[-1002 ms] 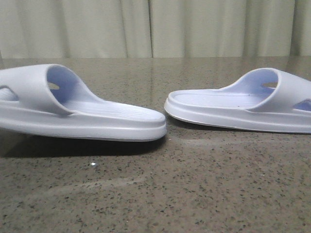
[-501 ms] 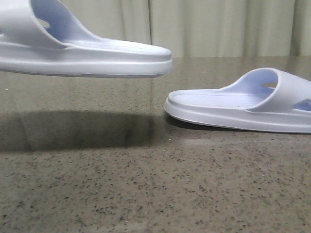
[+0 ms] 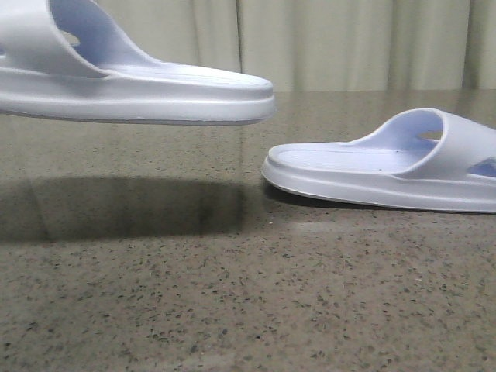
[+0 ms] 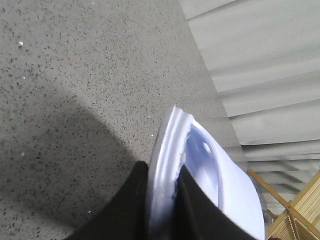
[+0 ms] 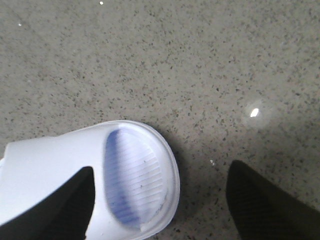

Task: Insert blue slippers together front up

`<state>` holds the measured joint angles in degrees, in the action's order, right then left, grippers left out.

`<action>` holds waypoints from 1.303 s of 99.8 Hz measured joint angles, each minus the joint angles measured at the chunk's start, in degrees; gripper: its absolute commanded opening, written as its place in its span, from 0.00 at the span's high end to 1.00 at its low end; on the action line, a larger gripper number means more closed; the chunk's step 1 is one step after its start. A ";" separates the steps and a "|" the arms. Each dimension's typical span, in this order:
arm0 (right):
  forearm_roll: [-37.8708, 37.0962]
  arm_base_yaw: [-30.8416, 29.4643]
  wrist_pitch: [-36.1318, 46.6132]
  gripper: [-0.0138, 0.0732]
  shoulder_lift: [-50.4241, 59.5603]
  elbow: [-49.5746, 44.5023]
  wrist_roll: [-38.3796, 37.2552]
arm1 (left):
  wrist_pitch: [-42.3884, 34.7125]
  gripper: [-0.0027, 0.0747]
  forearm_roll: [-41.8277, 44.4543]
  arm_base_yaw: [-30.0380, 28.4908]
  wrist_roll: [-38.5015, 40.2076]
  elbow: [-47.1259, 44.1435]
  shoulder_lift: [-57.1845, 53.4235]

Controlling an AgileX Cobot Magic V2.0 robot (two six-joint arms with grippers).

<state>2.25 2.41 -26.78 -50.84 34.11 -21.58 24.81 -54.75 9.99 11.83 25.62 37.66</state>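
Observation:
Two pale blue slippers. One slipper (image 3: 139,85) hangs in the air at the left of the front view, level, heel end pointing right, its shadow on the table below. In the left wrist view my left gripper (image 4: 162,175) is shut on this slipper (image 4: 200,165), its black fingers (image 4: 130,200) pinching the sole's edge. The other slipper (image 3: 387,170) lies flat on the table at the right. In the right wrist view my right gripper (image 5: 157,200) is open above that slipper's (image 5: 135,175) toe end, one finger over the strap, the other over bare table.
A speckled grey-brown stone table (image 3: 248,310) fills the views. A pale curtain (image 3: 349,43) hangs behind its far edge. A wooden frame (image 4: 295,210) shows at the corner of the left wrist view.
The left slipper rose off the table into the air a second ago and has held still for the last half second. The right slipper has not moved.

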 measured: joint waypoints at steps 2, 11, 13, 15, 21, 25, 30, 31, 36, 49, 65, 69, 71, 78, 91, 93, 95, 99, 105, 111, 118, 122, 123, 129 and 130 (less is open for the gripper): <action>-0.10 0.00 0.25 0.30 -0.73 0.00 0.00 | 0.00 0.94 0.00 0.00 0.00 0.00 0.00; -0.10 0.00 1.45 0.30 -3.67 0.00 -0.38 | 0.00 0.94 0.00 0.00 0.00 0.00 0.00; -0.10 0.00 1.81 0.30 -4.29 0.00 -0.38 | 0.00 0.94 0.00 0.00 0.00 0.00 0.00; -0.10 0.00 2.01 0.30 -4.88 0.00 -0.38 | 0.00 0.94 0.00 0.00 0.00 0.00 0.00; 0.00 0.00 2.53 0.30 -6.46 0.00 -0.38 | 0.00 0.94 0.00 0.00 0.00 0.00 0.00; 0.00 0.00 2.78 0.30 -7.25 0.00 -0.41 | 0.00 0.94 0.00 0.00 0.00 0.00 0.00; 0.08 0.00 3.01 0.30 -8.24 0.00 -0.41 | 0.00 0.94 0.00 0.00 0.00 0.00 0.00; 0.08 0.00 3.14 0.30 -8.51 0.00 -0.41 | 0.00 0.94 0.00 0.00 0.00 0.00 0.00; 0.13 0.00 3.26 0.30 -9.35 0.00 -0.41 | 0.00 0.94 0.00 0.00 0.00 0.00 0.00; 0.40 0.00 3.80 0.30 -10.99 0.00 -0.41 | 0.00 0.94 0.00 0.00 0.00 0.00 0.00; 1.02 0.00 4.39 0.30 -12.04 0.00 -0.51 | 0.00 0.94 0.00 0.00 0.00 0.00 0.00; 1.32 0.00 4.61 0.30 -12.28 0.00 -0.51 | 0.00 0.94 0.00 0.00 0.00 0.00 0.00; 1.59 0.00 4.77 0.30 -12.53 0.00 -0.51 | 0.00 0.94 0.00 0.00 0.00 0.00 0.00; 2.09 0.00 5.17 0.30 -13.08 0.00 -0.54 | 0.00 0.94 0.00 0.00 0.00 0.00 0.00; 2.50 0.00 6.21 0.30 -14.29 0.12 -0.54 | 0.00 0.94 0.00 0.00 0.00 0.00 0.00; 2.48 0.00 6.40 0.30 -14.30 0.12 -0.54 | 0.00 0.94 0.00 0.00 0.00 0.00 0.00; 2.63 0.00 6.65 0.30 -14.55 0.24 -0.54 | 0.00 0.94 0.00 0.00 0.00 0.00 0.00; 2.77 0.00 7.07 0.30 -14.82 0.24 -0.54 | 0.00 0.94 0.00 0.00 0.00 0.00 0.00; 3.46 0.00 7.34 0.30 -15.20 0.35 -0.54 | 0.00 0.94 0.00 0.00 0.00 0.00 0.00; 4.01 0.00 8.04 0.30 -15.38 0.35 -0.54 | 0.00 0.94 0.00 0.00 0.00 0.00 0.00; 4.44 0.00 8.13 0.30 -15.52 0.42 -0.54 | 0.00 0.94 0.00 0.00 0.00 0.00 0.00; 4.61 0.00 8.18 0.30 -15.68 0.47 -0.54 | 0.00 0.94 0.00 0.00 0.00 0.00 0.00; 4.61 0.00 8.29 0.30 -15.67 0.47 -0.54 | 0.00 0.94 0.00 0.00 0.00 0.00 0.00; 4.97 0.00 8.28 0.30 -15.67 0.57 -0.54 | 0.00 0.94 0.00 0.00 0.00 0.00 0.00; 4.97 0.00 8.28 0.30 -15.67 0.57 -0.54 | 0.00 0.94 0.00 0.00 0.00 0.00 0.00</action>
<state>7.22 2.41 -18.50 -66.50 34.68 -22.12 24.81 -54.75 9.99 11.83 25.62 37.66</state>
